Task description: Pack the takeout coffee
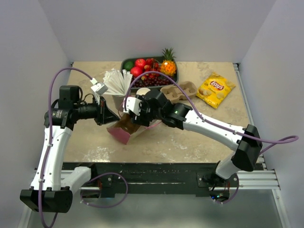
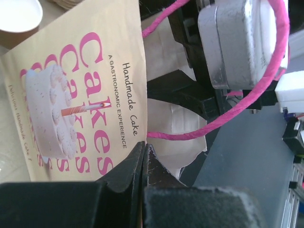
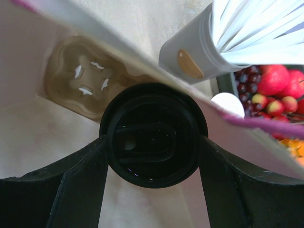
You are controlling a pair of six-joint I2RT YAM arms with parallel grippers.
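Observation:
The takeout coffee, a brown paper cup [image 1: 127, 124] with a round black lid [image 3: 153, 118], is held between my right gripper's [image 3: 153, 142] two fingers. It sits in the open mouth of a paper bag [image 1: 122, 134] with pink sides, which lies tilted on the table. My right gripper [image 1: 136, 114] reaches into that opening. My left gripper [image 2: 145, 147] is shut on the bag's edge, beside the printed "Handmade Cake" face [image 2: 80, 90] and a pink cord handle [image 2: 190, 133]. In the top view it [image 1: 105, 115] holds the bag from the left.
A moulded pulp cup carrier [image 3: 78, 76] shows inside the bag beyond the cup. A white holder of white sticks [image 1: 114, 84] stands just behind the bag. A fruit tray [image 1: 149, 71], another pulp carrier [image 1: 183, 90] and a chips bag [image 1: 216, 89] lie at the back. A lidless cup [image 2: 16, 14] is near.

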